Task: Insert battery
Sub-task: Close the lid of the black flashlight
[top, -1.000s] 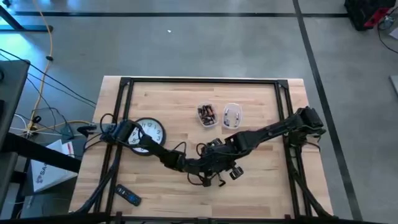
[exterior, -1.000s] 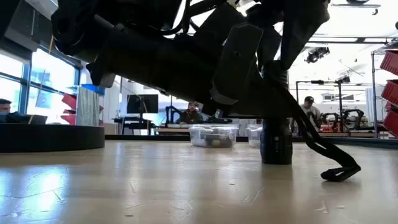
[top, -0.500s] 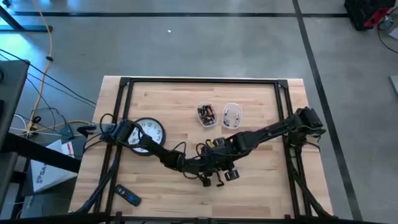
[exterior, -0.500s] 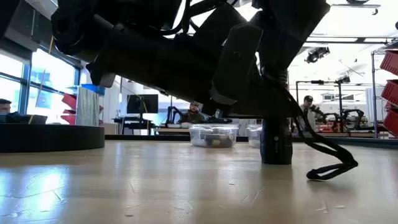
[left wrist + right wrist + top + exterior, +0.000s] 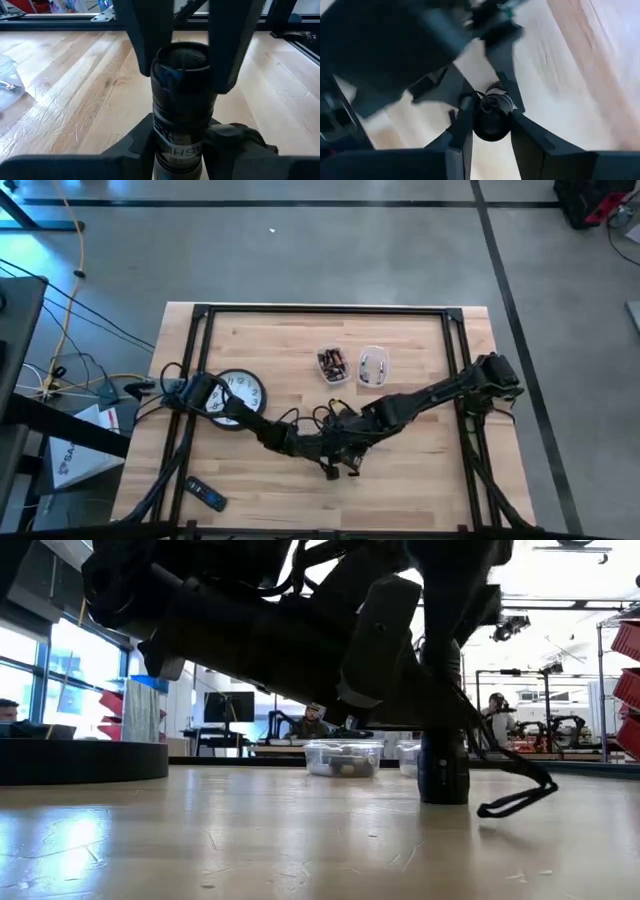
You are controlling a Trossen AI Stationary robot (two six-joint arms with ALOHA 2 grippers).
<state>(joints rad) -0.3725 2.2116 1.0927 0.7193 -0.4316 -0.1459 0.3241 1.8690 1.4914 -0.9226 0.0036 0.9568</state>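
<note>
A black flashlight (image 5: pixel 443 765) stands upright on the table near its middle, with a black lanyard (image 5: pixel 515 795) hanging from its upper part. My left gripper (image 5: pixel 182 150) is shut on the flashlight's body (image 5: pixel 182 125). My right gripper (image 5: pixel 492 137) comes down from above and is shut on the flashlight's top end (image 5: pixel 184 57). Both arms meet over it in the high view (image 5: pixel 340 448). Batteries lie in a clear tub (image 5: pixel 333 365) farther back; no battery shows at either gripper. My left gripper pinches the flashlight's labelled body (image 5: pixel 181 142) between its two fingers, which come in level and lie across the barrel. The flashlight stands upright with its lower end (image 5: pixel 443 798) on the table. My right gripper pinches the round top end (image 5: pixel 492 117) of the flashlight between its two fingers (image 5: pixel 150 45). The fingers point down along the barrel from above. The lanyard (image 5: pixel 481 95) hangs slack beside the hold.
Two clear tubs (image 5: pixel 333 365) (image 5: pixel 372 365) stand behind the arms toward the far edge. A round wall clock (image 5: pixel 238 395) lies at the left and a small remote (image 5: pixel 205 495) at the near left. People sit in the room beyond the table.
My right gripper has turned about the flashlight's upright axis while staying on its top end. The lanyard has swung with it and lifted off the table. The flashlight and my left gripper have stayed in place.
</note>
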